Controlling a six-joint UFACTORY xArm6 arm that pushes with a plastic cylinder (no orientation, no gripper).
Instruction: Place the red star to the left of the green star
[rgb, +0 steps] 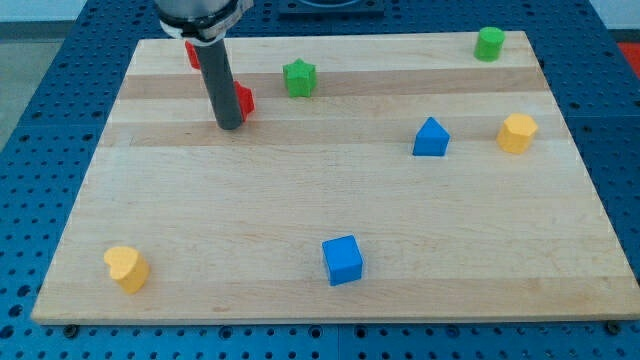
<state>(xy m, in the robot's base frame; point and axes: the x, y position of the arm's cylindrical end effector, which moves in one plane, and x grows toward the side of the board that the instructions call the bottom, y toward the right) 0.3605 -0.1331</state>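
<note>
Tip beside red block, left of green star
My tip (230, 124) touches the red star (243, 99) (partly hidden); green star (299, 77) lies near, rightward; no jaws in view

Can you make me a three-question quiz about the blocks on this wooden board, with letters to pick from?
1. Where is the green star?
A. near the view's top, to the right of my tip
B. at the view's bottom left corner
C. beside the blue cube

2. How many blue blocks are on the board?
A. one
B. two
C. four

3. What is my tip doing?
A. hanging far from every block
B. pressing on a yellow block
C. standing right against a red block, partly hiding it

Answers:
1. A, the green star sits in the top part of the view, right of the rod.
2. B, there is the blue cube and a blue pointed block.
3. C, red shows just at the rod's right edge, close to the tip.
</note>
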